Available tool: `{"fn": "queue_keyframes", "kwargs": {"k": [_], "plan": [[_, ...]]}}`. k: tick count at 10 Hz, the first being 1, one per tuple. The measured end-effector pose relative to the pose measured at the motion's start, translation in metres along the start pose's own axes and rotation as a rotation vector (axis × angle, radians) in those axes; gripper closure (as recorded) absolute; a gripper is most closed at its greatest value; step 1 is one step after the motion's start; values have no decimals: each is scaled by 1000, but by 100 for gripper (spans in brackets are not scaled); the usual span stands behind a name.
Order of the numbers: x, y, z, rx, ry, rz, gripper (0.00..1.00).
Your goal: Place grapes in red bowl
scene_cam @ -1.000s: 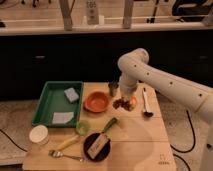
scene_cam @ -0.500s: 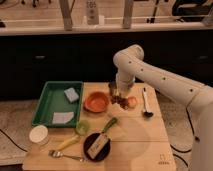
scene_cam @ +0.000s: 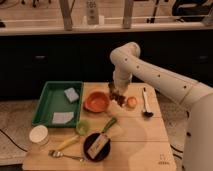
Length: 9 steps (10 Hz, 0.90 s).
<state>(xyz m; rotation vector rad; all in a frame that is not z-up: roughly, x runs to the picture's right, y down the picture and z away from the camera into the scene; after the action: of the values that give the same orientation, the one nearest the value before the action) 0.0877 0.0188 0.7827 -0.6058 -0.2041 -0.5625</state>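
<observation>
Purple-brown lumps sit right at the tip of the gripper (scene_cam: 116, 95), so I read its fingers as clamped together on the grapes (scene_cam: 118, 99), which hang clear of the wooden table (scene_cam: 145, 136) rather than resting on it. Over the last second the gripper has slid to the left with the bunch. It was closer to the single orange fruit (scene_cam: 131, 102) a moment ago and now stands at the right-hand rim of the red bowl (scene_cam: 95, 102). The grip has not loosened during that move. To me this means the carry is nearly done, though the bunch looks to be at the bowl's edge rather than over its middle. I would want a little more travel left before letting go, or the grapes could catch the rim and roll out toward the orange. The bowl itself looks empty. Further out, a dark ladle (scene_cam: 145, 103) lies to the right of the orange. The green tray (scene_cam: 46, 100) sits well to the left of the bowl, with the small green bowl (scene_cam: 83, 127) and the black dish (scene_cam: 96, 146) nearer me, all out of the path.
</observation>
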Motion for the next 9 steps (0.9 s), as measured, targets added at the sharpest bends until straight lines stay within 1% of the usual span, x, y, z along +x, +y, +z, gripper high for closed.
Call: {"fn": "queue_keyframes", "kwargs": {"k": [3, 7, 9], "plan": [[-4, -14, 2, 3, 2, -39, 99], [-12, -29, 8, -1, 7, -93, 99], [-24, -41, 12, 0, -1, -125, 99]]}}
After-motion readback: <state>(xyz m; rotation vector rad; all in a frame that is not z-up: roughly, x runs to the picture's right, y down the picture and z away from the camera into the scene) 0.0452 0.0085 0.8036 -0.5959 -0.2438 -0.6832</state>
